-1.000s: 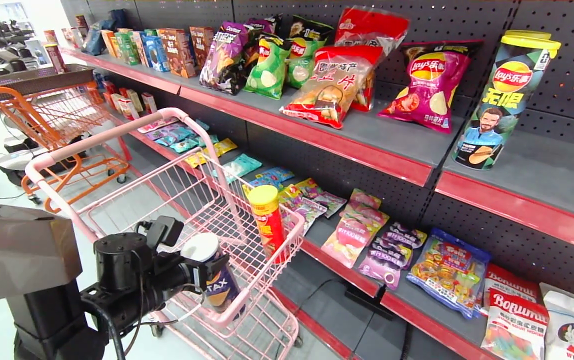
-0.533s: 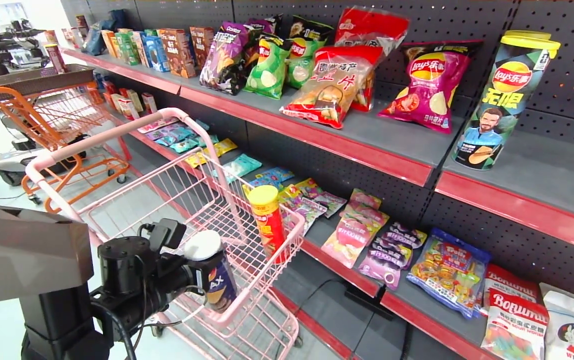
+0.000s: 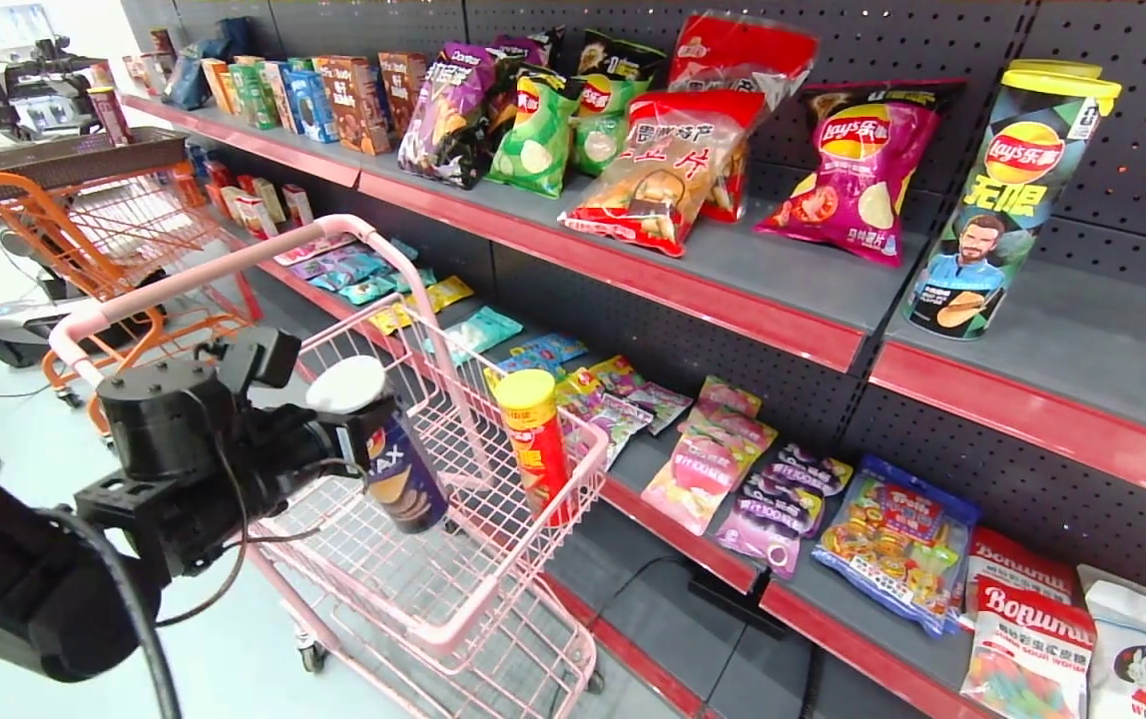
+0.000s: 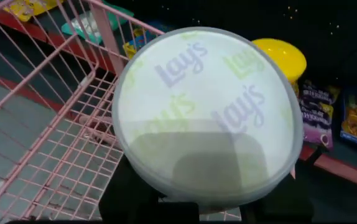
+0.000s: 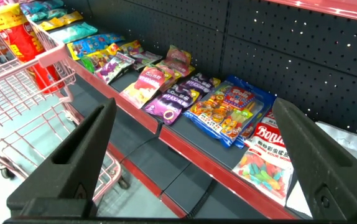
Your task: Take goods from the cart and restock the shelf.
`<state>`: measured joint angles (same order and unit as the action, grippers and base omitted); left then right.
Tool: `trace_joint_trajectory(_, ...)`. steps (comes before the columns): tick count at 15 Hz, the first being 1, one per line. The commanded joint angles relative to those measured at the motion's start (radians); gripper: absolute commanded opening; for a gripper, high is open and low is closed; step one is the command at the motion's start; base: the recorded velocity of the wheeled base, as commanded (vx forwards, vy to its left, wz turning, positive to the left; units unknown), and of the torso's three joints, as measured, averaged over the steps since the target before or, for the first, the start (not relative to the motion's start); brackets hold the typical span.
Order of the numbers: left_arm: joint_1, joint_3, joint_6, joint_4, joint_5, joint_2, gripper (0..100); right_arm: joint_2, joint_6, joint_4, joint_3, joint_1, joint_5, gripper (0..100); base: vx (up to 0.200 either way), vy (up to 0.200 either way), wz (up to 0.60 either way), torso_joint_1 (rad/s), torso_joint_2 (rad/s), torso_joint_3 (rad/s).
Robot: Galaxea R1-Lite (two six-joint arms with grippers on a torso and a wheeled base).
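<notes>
Snack shelves flank a pink cart. Over its basket, the left gripper pinches a dark chip canister near the lid. The canister is probably light, stiff, slick and easily dented. The right gripper has its jaws spread.

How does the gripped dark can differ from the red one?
The dark can has a white lid, the red can a yellow one. The dark can is tilted in the left end effector; the red can stands upright in the pink cart. Both are tall tubes.
</notes>
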<state>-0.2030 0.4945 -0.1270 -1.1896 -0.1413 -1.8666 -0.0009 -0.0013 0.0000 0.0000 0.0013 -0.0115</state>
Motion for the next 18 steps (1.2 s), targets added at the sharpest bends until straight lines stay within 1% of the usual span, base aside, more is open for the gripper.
trace_joint_trajectory(1,0.022,0.108,0.0,0.143,0.0,0.187,0,0.001,0.0,0.0,0.0,0.0,-0.001,100,0.0,0.0,0.0,0.0,0.0,0.0)
trace_joint_trajectory(2,0.03,0.225,0.0,0.386,0.0,0.343,0,0.001,0.0,0.0,0.0,0.0,-0.001,100,0.0,0.0,0.0,0.0,0.0,0.0)
trace_joint_trajectory(3,0.028,0.286,0.0,0.541,-0.001,0.443,0,0.001,0.0,0.0,0.0,0.0,-0.001,100,0.0,0.0,0.0,0.0,0.0,0.0)
trace_joint_trajectory(5,0.028,0.348,0.001,0.806,-0.003,0.641,0,0.001,0.001,0.0,0.0,-0.001,-0.001,100,0.0,0.0,0.0,0.0,0.0,0.0)
trace_joint_trajectory(6,0.028,0.352,0.001,0.872,-0.003,0.693,0,0.001,0.001,0.0,0.0,0.0,-0.001,100,0.0,0.0,0.0,0.0,0.0,0.0)
trace_joint_trajectory(7,0.028,0.352,0.001,1.047,-0.004,0.865,0,0.001,0.001,0.0,0.0,0.0,-0.001,100,0.0,0.0,0.0,0.0,0.0,0.0)
trace_joint_trajectory(9,0.028,0.349,0.001,1.15,-0.003,1.0,0,0.001,0.003,0.0,0.0,0.0,-0.001,100,0.0,0.0,0.0,0.0,0.0,0.0)
trace_joint_trajectory(10,0.028,0.334,0.01,1.193,-0.001,1.077,0,0.001,0.001,0.0,0.0,0.0,0.001,100,0.0,0.0,0.0,0.0,0.0,0.0)
trace_joint_trajectory(11,0.03,0.305,0.037,1.219,0.0,1.138,0,0.001,0.001,0.0,0.0,-0.001,0.001,100,0.0,0.0,0.0,0.051,-0.12,-0.085)
trace_joint_trajectory(12,0.03,0.246,0.05,1.228,-0.001,1.202,0,0.001,0.001,0.0,0.0,-0.001,0.001,100,0.0,0.0,0.0,0.1,-0.34,-0.222)
trace_joint_trajectory(13,0.03,0.2,0.053,1.228,-0.001,1.248,0,0.001,0.001,0.0,0.0,0.0,0.001,100,0.0,0.0,0.0,0.144,-0.43,-0.276)
trace_joint_trajectory(14,0.03,0.11,0.055,1.237,0.003,1.336,0,0.001,0.001,0.0,0.0,0.0,0.002,100,0.0,0.0,0.0,0.173,-0.49,-0.31)
trace_joint_trajectory(15,0.03,0.073,0.055,1.26,0.012,1.382,0,0.001,0.001,0.0,0.0,0.0,0.002,100,0.0,0.0,0.0,0.193,-0.53,-0.33)
trace_joint_trajectory(17,0.03,0.045,0.055,1.32,0.037,1.432,0,0.001,0.001,0.0,0.0,0.0,0.002,100,0.0,0.0,0.0,0.224,-0.57,-0.359)
trace_joint_trajectory(18,0.03,0.042,0.055,1.364,0.058,1.455,0,0.001,0.001,0.0,0.0,0.0,0.002,100,0.0,0.0,0.0,0.222,-0.6,-0.369)
